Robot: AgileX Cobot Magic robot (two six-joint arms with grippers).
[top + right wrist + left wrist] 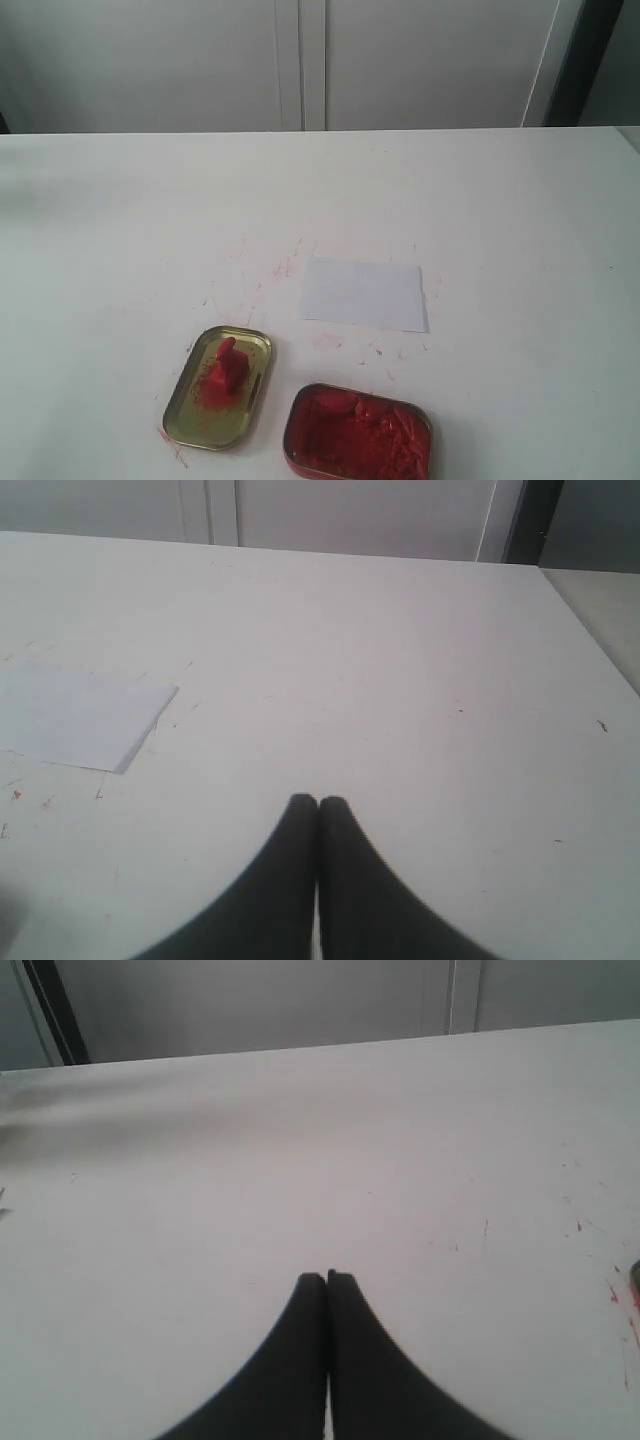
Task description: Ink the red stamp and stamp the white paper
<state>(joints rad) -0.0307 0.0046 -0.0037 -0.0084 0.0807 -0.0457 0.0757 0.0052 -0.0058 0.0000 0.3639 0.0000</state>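
The red stamp [226, 367] stands inside the gold tin [218, 387] at the front left of the table in the exterior view. Beside that tin, to the right, sits the rounded tin filled with red paste [360, 433]. The white paper [364, 293] lies flat behind the tins, near the table's middle; its corner also shows in the right wrist view as the white paper [75, 717]. Neither arm appears in the exterior view. My left gripper [326, 1278] is shut over bare table. My right gripper [318, 802] is shut too, holding nothing, apart from the paper.
Red ink specks and smears [283, 266] mark the white table [500, 200] around the paper and tins. Grey cabinet doors [300, 60] stand behind the table's far edge. The table's right edge [590, 630] shows in the right wrist view.
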